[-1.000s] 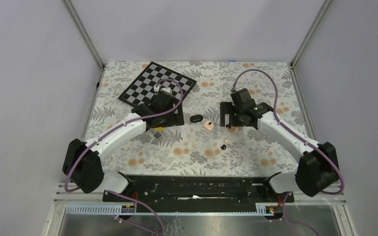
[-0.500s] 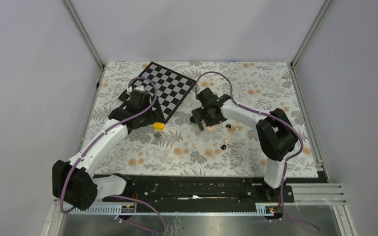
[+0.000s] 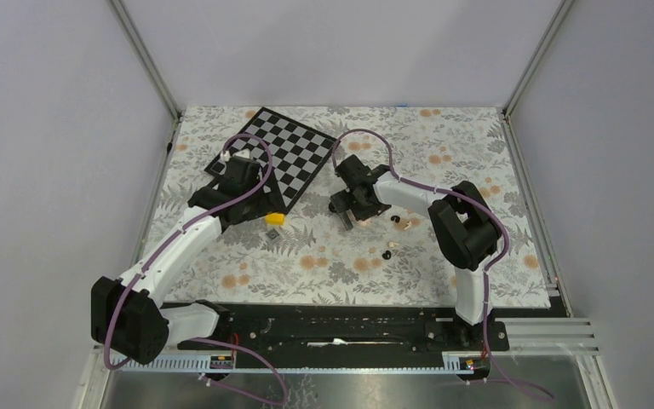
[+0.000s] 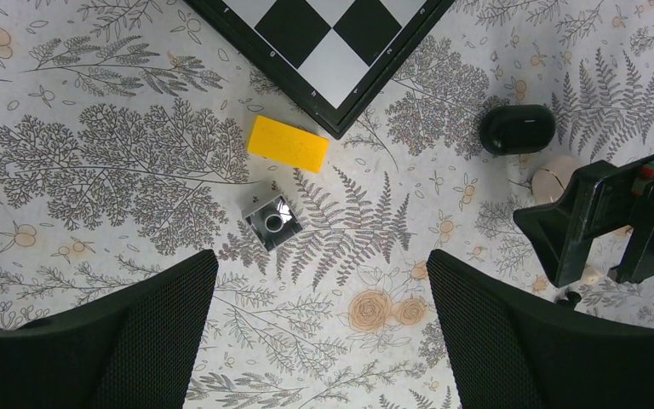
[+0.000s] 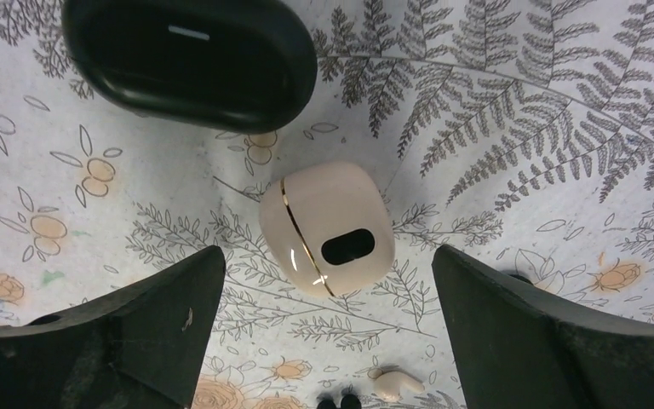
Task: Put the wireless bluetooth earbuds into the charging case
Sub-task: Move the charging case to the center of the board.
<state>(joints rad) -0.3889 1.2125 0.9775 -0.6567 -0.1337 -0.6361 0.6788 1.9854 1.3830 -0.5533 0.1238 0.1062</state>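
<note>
Beige charging case (image 5: 328, 228) glossy smooth plastic; black case (image 5: 189, 60) satin plastic; floral tablecloth (image 5: 494, 128) matt

Table (image 3: 477, 136), fern-and-flower print cloth, spread beneath left fingers (image 4: 94, 341) and right fingers (image 5: 545, 341). Plain pale lilac-grey walls (image 3: 332, 43) beyond them; aluminium corner posts (image 3: 145, 60). Light soft, even.

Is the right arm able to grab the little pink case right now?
Probably yes. The right gripper is open over the pink case, which lies between its fingers with nothing on top of it. The black case sits close beside it.
</note>
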